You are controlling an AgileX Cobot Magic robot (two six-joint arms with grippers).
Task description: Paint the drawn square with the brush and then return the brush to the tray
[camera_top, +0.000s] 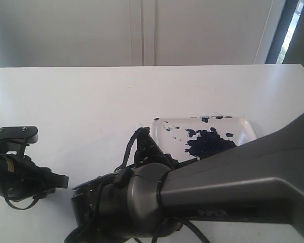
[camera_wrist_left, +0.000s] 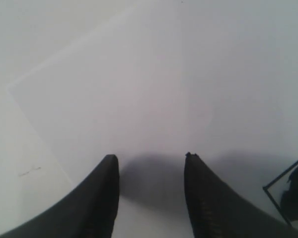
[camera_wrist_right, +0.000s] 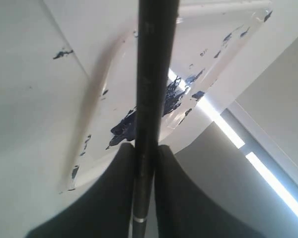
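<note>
Brush [camera_wrist_right: 151, 89] pinched in my right gripper [camera_wrist_right: 145, 147], close by the tray [camera_top: 245, 127].
My right jaws are clamped on the black handle, with its pale ring just behind the fingers; I can't see the tip. The tray's paint blotch [camera_wrist_right: 175, 96] shows past the handle. My left gripper [camera_wrist_left: 150, 157] hangs with its jaws apart and empty above the paper sheet [camera_wrist_left: 114, 84]. A corner of the drawn square [camera_wrist_left: 294, 194], dark inside, shows at the frame edge.

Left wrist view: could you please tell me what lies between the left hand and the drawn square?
Only bare white paper separates the left hand from the drawn square; the left wrist view shows it.
</note>
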